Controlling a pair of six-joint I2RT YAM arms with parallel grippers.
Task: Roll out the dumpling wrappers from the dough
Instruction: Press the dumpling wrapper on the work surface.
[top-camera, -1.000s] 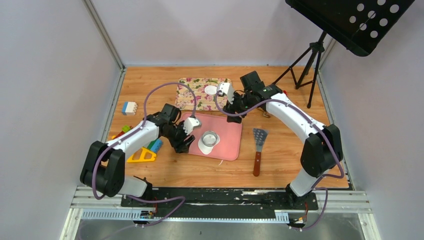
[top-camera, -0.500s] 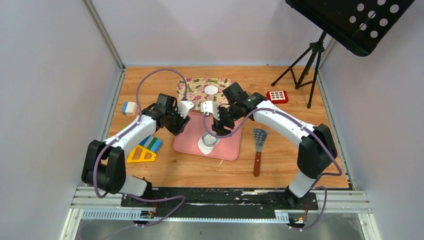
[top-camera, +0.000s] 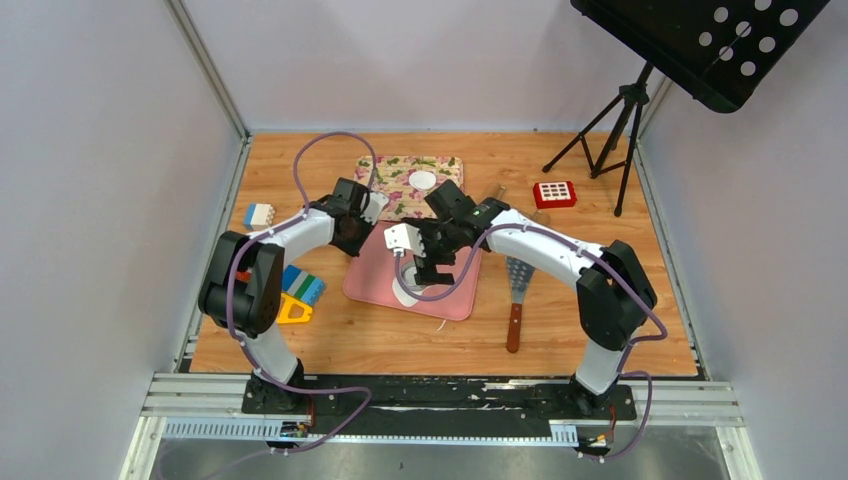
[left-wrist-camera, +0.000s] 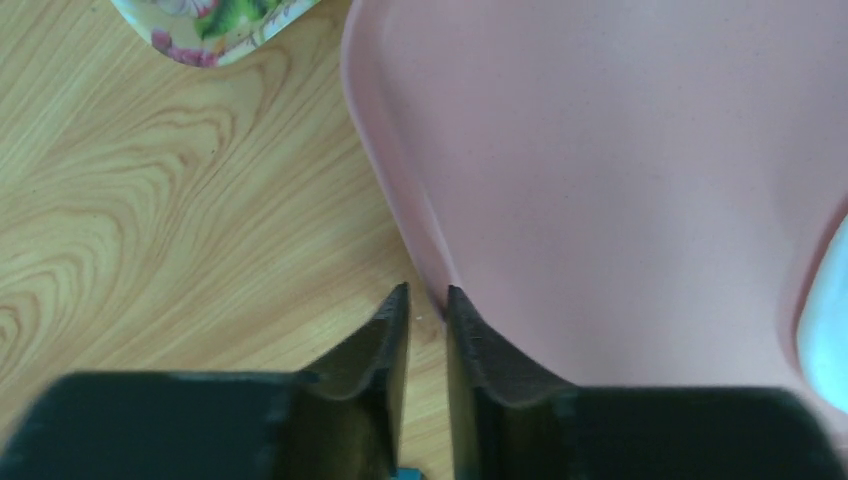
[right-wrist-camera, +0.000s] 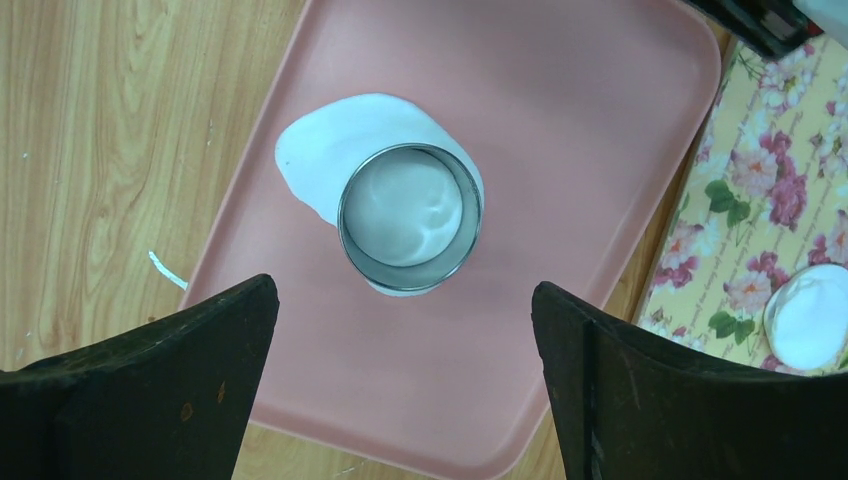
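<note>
Two pairs of jaws, both mine. The right jaws stand wide apart and hold nothing, hanging above the metal ring cutter (right-wrist-camera: 347, 225). That cutter sits on the dough (right-wrist-camera: 330, 150), an irregular white sheet lying flat on the pink tray (right-wrist-camera: 560, 130). One dumpling wrapper (right-wrist-camera: 805, 315), a neat round disc, lies on the flowered mat (right-wrist-camera: 740, 200) beside the tray. My left jaws are almost together at the tray's rim, which runs into the slit between them; whether they pinch it I cannot tell. A thin white sliver (right-wrist-camera: 165, 270) lies on the counter (right-wrist-camera: 110, 150) just beside the tray.
</note>
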